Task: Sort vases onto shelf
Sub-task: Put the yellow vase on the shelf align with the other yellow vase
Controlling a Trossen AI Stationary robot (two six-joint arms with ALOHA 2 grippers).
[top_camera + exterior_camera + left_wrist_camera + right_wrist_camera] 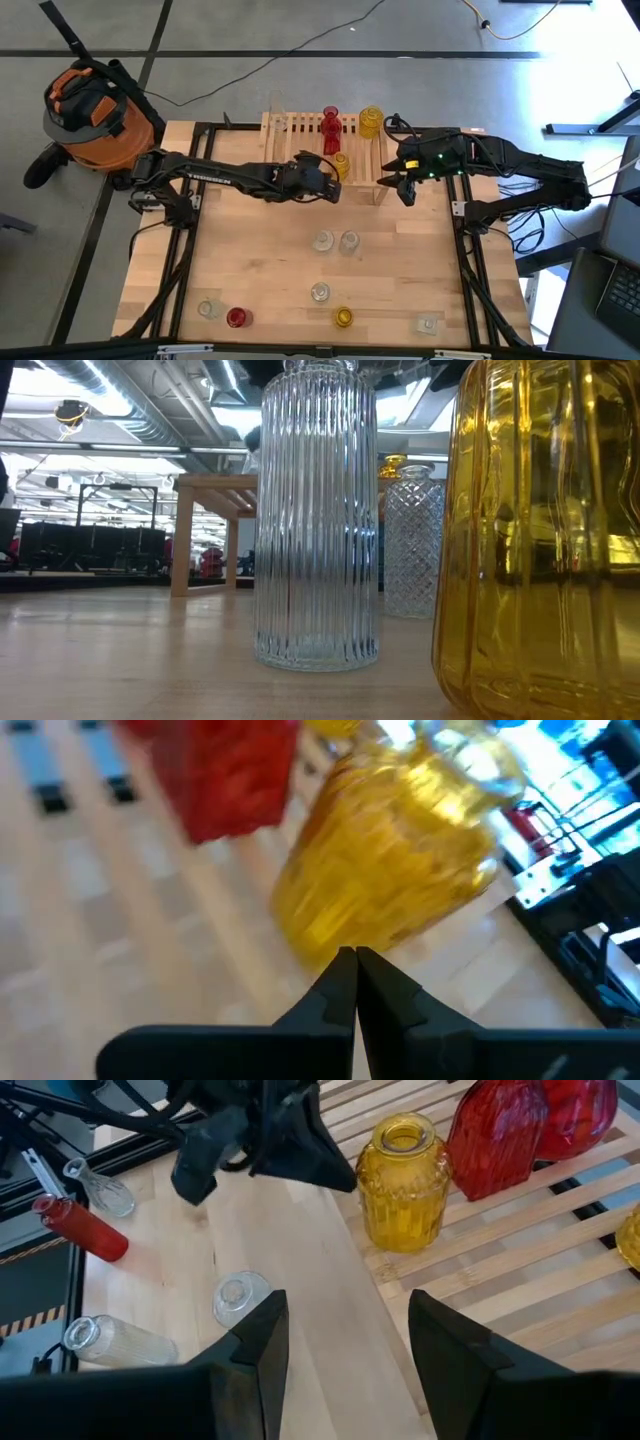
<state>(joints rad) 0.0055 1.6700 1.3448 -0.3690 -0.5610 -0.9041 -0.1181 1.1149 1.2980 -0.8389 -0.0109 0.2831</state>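
The light-wood shelf (300,125) stands at the table's far edge. On its slats stand red vases (331,130), a yellow vase (371,122) and a second yellow vase (342,165) near the front edge. My left gripper (328,188) is shut, its tips right at that yellow vase's (400,850) side, low down. My right gripper (350,1350) is open and hovers by the shelf's right end (380,185), holding nothing. More clear, yellow and red vases stand on the table. My left gripper points its shut fingertips (352,965) slantwise down at the lower side of the front yellow vase (403,1180), coming from the table's left. I cannot tell whether the tips touch the glass. The vase stands upright on the shelf's slats (520,1250).
Two clear vases (322,240) (349,241) stand mid-table. Along the near edge are clear ones (320,292) (209,308) (428,324), a red one (237,317) and a yellow one (343,317). An orange vacuum (95,115) sits off the table's far left corner.
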